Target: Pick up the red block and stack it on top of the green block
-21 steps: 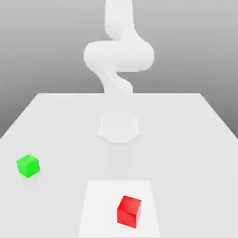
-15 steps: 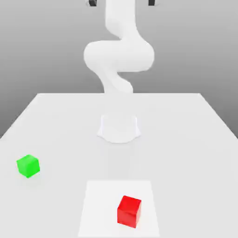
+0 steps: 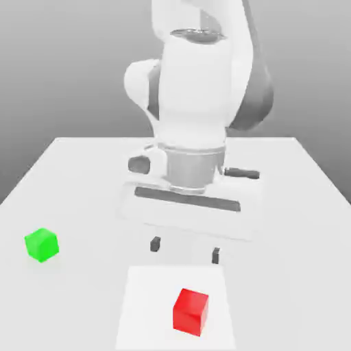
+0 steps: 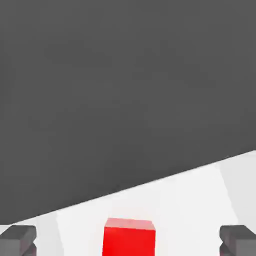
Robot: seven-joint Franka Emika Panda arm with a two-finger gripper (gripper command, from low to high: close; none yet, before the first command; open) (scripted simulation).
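One big white Panda arm (image 3: 195, 103) takes up most of the exterior view, hanging over a pale table (image 3: 295, 206) with its wrist pointing down. Below it sits the gripper (image 3: 185, 249), jaws spread wide, nothing between them, dark fingertips (image 3: 155, 243) hovering above the table surface.

Nearer the camera is a lighter square patch (image 3: 147, 308) on the table, and the red block (image 3: 190, 311) sits on it, toward the exterior view's right side of that patch. So the block lies on the near side of the jaws and lower down, roughly lined up with the gap between them. From the hand view the red block (image 4: 129, 237) shows up between the two fingertips (image 4: 17, 239), which backs that up. Being a cube, it has no long axis to worry about.

Green block (image 3: 42, 244) is off at the exterior view's left, well apart from both. My guess: a short move nearer and down, then close.
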